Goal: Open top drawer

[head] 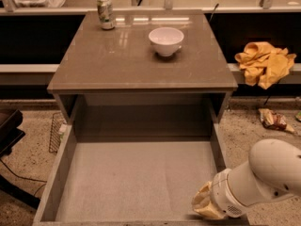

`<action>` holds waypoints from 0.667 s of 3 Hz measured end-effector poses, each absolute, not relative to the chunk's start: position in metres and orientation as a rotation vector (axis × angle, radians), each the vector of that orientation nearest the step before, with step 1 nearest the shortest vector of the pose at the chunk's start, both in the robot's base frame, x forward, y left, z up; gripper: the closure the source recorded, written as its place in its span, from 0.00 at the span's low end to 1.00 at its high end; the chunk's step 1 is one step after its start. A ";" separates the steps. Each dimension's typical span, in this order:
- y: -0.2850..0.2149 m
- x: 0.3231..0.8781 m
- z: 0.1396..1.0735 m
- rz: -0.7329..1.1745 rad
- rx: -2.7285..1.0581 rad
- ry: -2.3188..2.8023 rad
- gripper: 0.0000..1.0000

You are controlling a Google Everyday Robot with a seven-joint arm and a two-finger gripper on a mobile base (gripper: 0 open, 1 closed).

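Note:
The top drawer (136, 182) stands pulled far out toward me, and its deep plain grey interior is in full view with nothing in it. Its front panel and dark handle are below the bottom edge of the view. My gripper (203, 206) sits at the drawer's front right corner, low in the view, at the end of my white arm (263, 178). Its pale yellowish fingers show, reaching down to the drawer's front edge.
A white bowl (165, 40) and a drink can (106, 13) stand on the cabinet's brown top (117, 65). A yellow cloth (264, 62) lies on the ledge at right. A wrapper (273, 119) lies on the speckled floor. A dark object (9, 131) stands at left.

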State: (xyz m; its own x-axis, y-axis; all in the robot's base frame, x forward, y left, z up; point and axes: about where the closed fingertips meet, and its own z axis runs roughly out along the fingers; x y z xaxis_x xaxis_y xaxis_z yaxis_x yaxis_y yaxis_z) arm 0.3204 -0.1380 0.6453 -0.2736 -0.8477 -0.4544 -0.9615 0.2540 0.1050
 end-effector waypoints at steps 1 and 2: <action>-0.138 0.320 0.646 0.522 -1.670 2.224 0.29; -0.138 0.320 0.647 0.518 -1.672 2.223 0.06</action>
